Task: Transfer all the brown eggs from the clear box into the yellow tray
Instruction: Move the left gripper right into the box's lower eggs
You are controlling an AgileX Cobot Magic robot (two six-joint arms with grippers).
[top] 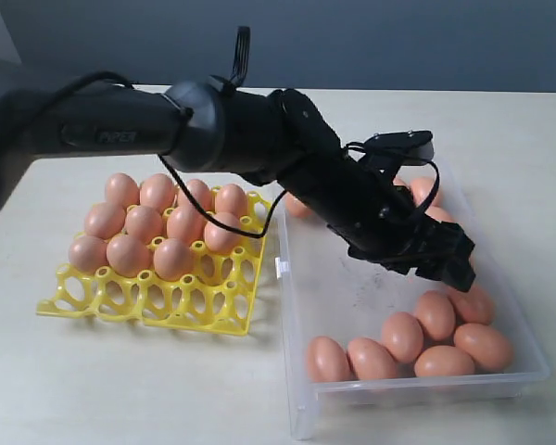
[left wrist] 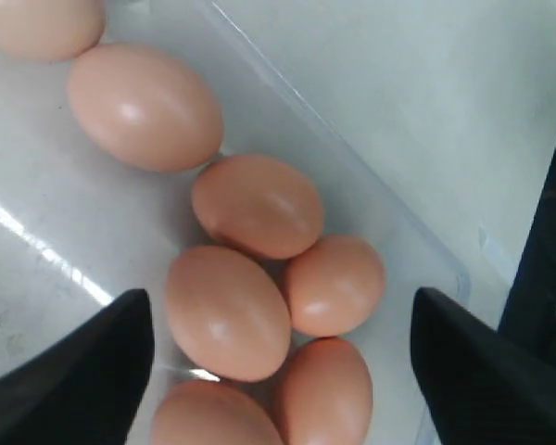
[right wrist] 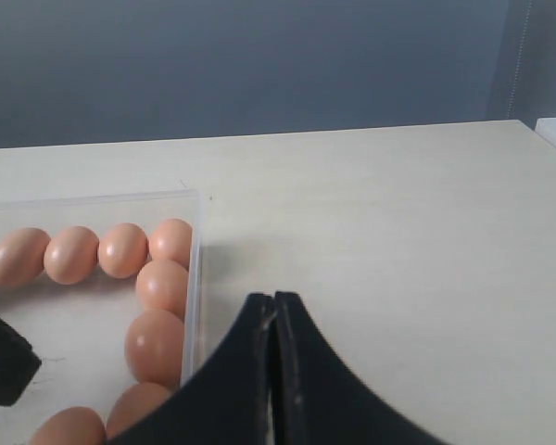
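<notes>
**Left tool open over the boxed eggs**

On the table (top: 120, 389), the clear box (top: 296, 380) sits just right of the yellow tray (top: 167, 301). The left tool (left wrist: 280, 371), spread wide and empty, hangs over brown eggs (top: 403, 336) clustered at the box's near right corner. The right tool (right wrist: 274, 371), pressed shut on nothing, is above the table beside the box. More eggs fill the tray's far rows.

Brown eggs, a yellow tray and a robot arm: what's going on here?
A two-armed robot is moving brown eggs from the clear box into the yellow tray. The tray's back rows are filled and its front cups are empty. The left gripper hangs open over a cluster of eggs in the box, holding nothing yet. The right gripper is shut and empty, off to the side near a corner of the box.
</notes>
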